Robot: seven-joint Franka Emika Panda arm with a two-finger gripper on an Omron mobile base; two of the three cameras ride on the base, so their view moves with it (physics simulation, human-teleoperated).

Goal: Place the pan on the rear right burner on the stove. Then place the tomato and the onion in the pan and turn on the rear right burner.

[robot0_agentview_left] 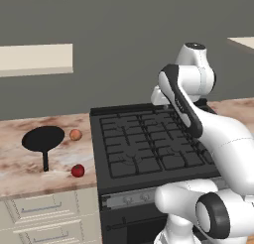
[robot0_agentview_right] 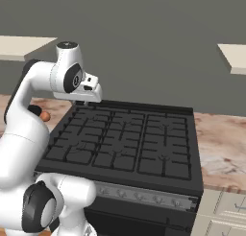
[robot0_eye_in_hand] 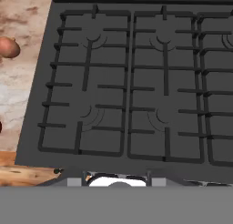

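SITE: you are in a home kitchen | EVIDENCE: black stove (robot0_agentview_left: 149, 144) with cast-iron grates and knob strip on its front | marble-look counter (robot0_agentview_left: 30, 163) on both sides of the stove | cream drawer fronts (robot0_agentview_left: 44, 206) below the counter left of the stove | pale wall shelves (robot0_agentview_left: 34, 59) above the stove's left.

My arm (robot0_agentview_right: 29, 115) rises bent, elbow high, forearm reaching forward; wrist turned downward. My gripper (robot0_agentview_right: 84, 102) hangs pointing down, holding nothing; can't make out the finger gap
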